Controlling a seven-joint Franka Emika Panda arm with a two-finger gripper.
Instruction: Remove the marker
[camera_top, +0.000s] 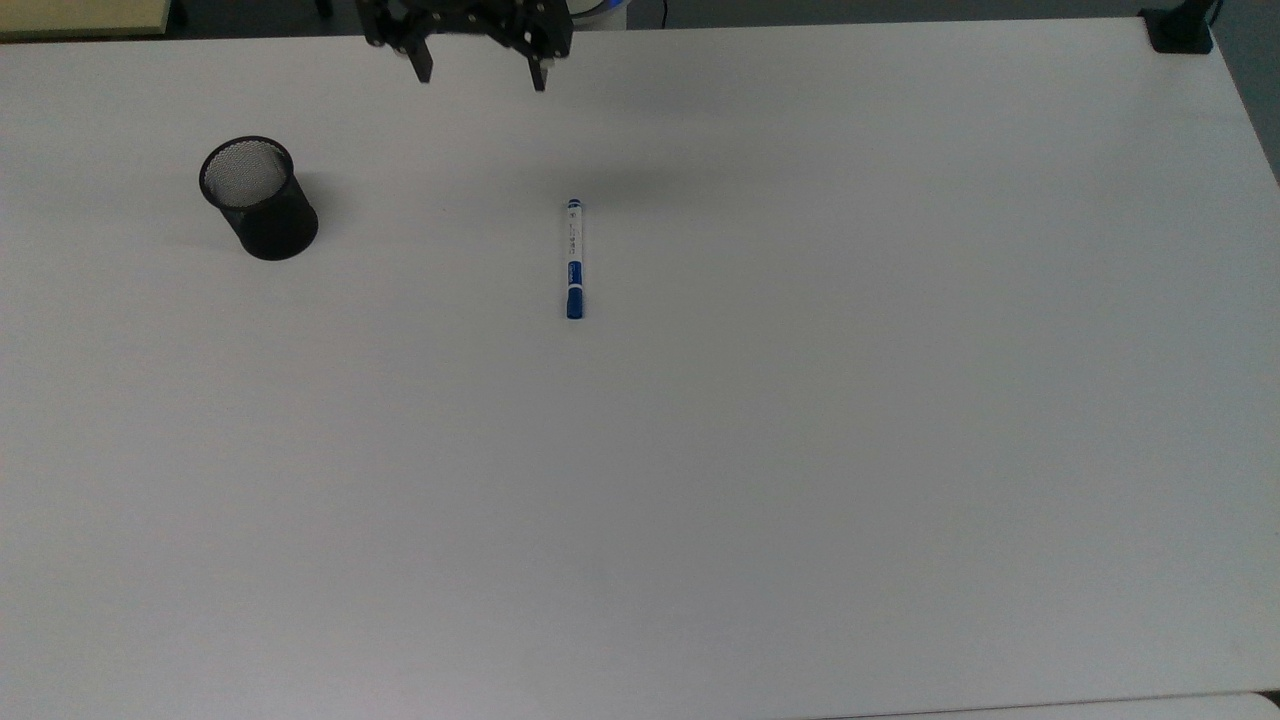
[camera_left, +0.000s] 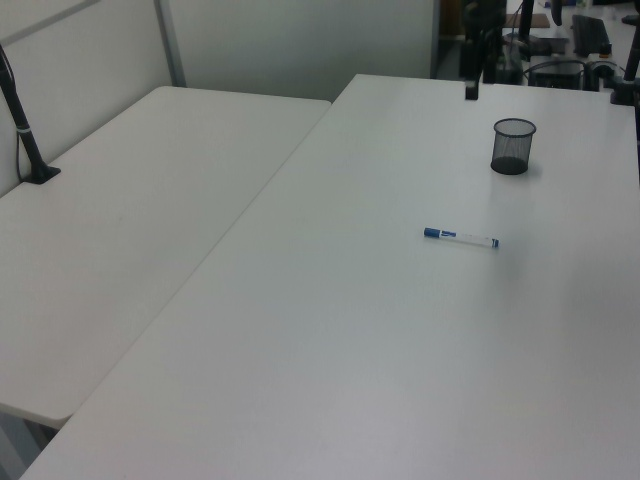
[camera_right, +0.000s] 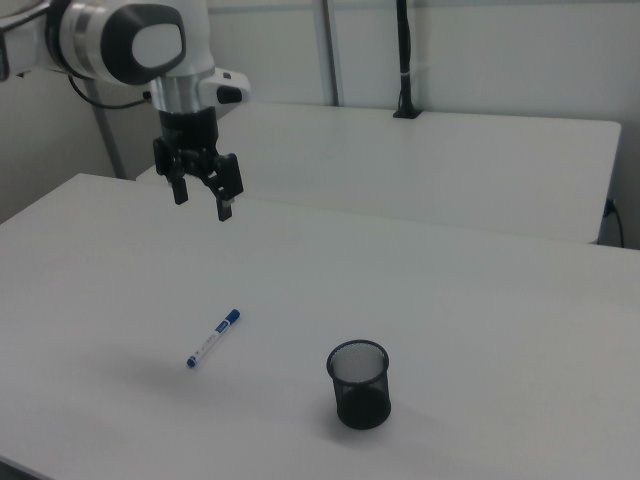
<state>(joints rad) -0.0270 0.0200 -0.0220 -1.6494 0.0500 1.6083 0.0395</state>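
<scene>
The marker (camera_top: 574, 260) lies flat on the white table (camera_top: 800, 450), its blue cap toward the top view's bottom. It also lies in the left view (camera_left: 460, 238) and the right view (camera_right: 213, 338). My gripper (camera_top: 483, 72) hangs high at the top view's upper edge, open, with nothing between its fingers. In the right view the gripper (camera_right: 204, 200) hovers well above the table, up and behind the marker. The black mesh cup (camera_top: 258, 198) stands upright and empty at the top view's left, apart from the marker, and appears in the other views (camera_left: 512, 146) (camera_right: 359, 384).
A second white table (camera_left: 120, 200) adjoins this one on the left view's left, with a black clamp post (camera_left: 25, 130) on it. Another black clamp base (camera_top: 1180, 30) sits at the top view's upper right corner. Clutter stands behind the cup in the left view.
</scene>
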